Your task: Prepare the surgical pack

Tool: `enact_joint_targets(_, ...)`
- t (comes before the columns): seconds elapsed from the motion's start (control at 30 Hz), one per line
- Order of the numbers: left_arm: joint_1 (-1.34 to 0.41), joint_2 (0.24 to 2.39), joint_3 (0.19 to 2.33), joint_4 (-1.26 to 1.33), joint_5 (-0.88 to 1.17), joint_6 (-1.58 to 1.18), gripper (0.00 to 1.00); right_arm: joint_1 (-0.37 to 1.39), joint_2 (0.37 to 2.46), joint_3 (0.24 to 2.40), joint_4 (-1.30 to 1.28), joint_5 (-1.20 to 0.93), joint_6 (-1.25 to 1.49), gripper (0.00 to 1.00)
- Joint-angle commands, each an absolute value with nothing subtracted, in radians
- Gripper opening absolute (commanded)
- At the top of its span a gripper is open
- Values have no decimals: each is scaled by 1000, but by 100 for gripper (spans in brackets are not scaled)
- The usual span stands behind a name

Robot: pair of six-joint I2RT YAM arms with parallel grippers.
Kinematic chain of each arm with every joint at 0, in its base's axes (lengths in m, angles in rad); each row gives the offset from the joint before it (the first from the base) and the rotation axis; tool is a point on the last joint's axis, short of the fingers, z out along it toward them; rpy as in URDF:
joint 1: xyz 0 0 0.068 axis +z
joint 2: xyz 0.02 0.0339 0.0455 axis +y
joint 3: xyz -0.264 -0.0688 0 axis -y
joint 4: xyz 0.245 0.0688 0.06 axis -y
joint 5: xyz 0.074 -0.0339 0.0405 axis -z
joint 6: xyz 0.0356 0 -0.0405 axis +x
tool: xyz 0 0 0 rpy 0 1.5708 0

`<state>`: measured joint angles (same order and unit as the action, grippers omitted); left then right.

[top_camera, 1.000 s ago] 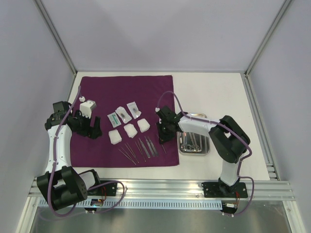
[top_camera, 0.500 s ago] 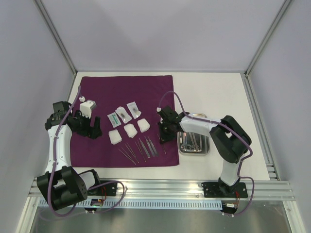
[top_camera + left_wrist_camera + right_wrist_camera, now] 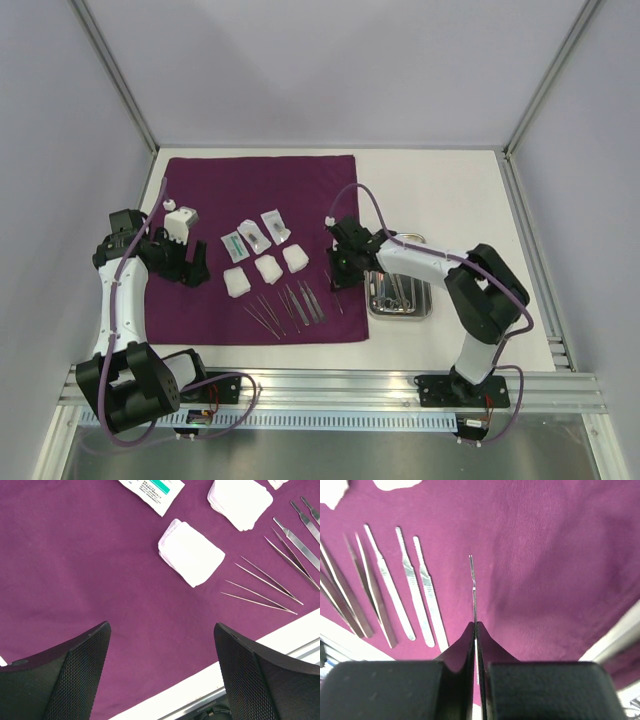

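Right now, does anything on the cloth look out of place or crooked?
Nothing spilled or damaged. Gauze, packets and tools lie in neat rows on the cloth. One thin tool sits apart, right of the tool row, lying under the shut right gripper.

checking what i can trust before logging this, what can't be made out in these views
- Tray contents: top view, too small to tell which tools lie inside.
- Thin tool under the right gripper: right wrist view, its rear end hidden behind the shut fingers; kind unclear.
- Packet: left wrist view, cut off by the top edge, print unreadable.
- Right gripper's tips: top view, hidden under its own wrist.
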<state>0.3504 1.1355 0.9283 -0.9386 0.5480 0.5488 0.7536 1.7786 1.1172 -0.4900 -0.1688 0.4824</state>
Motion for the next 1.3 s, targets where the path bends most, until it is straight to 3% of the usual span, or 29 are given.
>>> enact_joint_targets(0.0,357,1126,928,-927,560,569,93,753,1732,1123,-494,-149,491,0)
enact_joint_targets(0.17,359,1121,931,-928,554,568,93,726,1625,1120,-517,-126,494,0)
enact_joint_targets(0.47,359,1132,937,-931,560,548,93,373,1358,860,-522,-228,480,0)
enact_joint_targets(0.87,356,1115,940,-951,568,557,93,285,1425,727,-393,-255,477,1)
enact_joint_targets(1.07,357,1112,940,-954,563,560,93,287,1404,773,-478,-177,463,31)
enact_joint_targets(1.2,356,1111,946,-956,563,551,93,328,1361,859,-618,-45,471,40)
enact_joint_targets(1.27,356,1111,948,-954,558,542,93,429,1344,935,-653,82,482,41)
